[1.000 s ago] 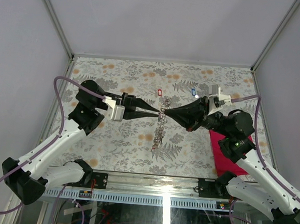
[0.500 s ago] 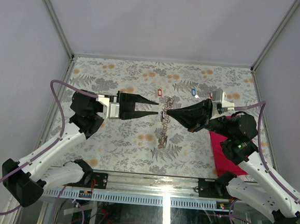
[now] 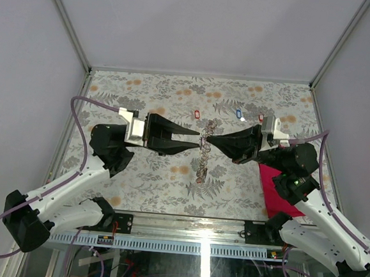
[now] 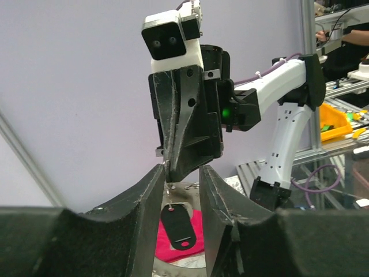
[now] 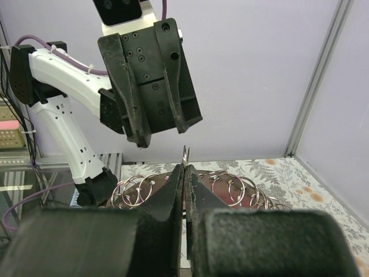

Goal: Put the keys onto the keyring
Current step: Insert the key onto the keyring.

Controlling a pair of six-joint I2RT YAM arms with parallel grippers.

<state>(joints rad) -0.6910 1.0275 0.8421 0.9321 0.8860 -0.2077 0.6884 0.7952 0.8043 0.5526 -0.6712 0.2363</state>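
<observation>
The keyring [image 3: 202,158], a floppy chain of small metal rings, hangs from my right gripper [image 3: 209,140], which is shut on one of its links. In the right wrist view the pinched link [image 5: 185,154] sticks up above the closed fingertips and the other rings [image 5: 233,187] fan out behind. My left gripper [image 3: 196,140] faces it from the left, open, holding nothing. Through its gap I see a black key [image 4: 180,226] dangling from the ring below the right gripper's tip [image 4: 176,167]. Loose keys lie on the table: red [image 3: 197,114], blue [image 3: 238,113], red [image 3: 243,119].
A red cloth [image 3: 276,184] lies under the right arm near the table's right side and shows behind the black key [image 4: 167,245]. Grey walls and metal frame posts [image 5: 320,86] close in the flowered table [image 3: 138,167] on three sides.
The left gripper has opened a little and risen, staying near the keyring. The right gripper stays shut on the ring, shifted slightly right.
</observation>
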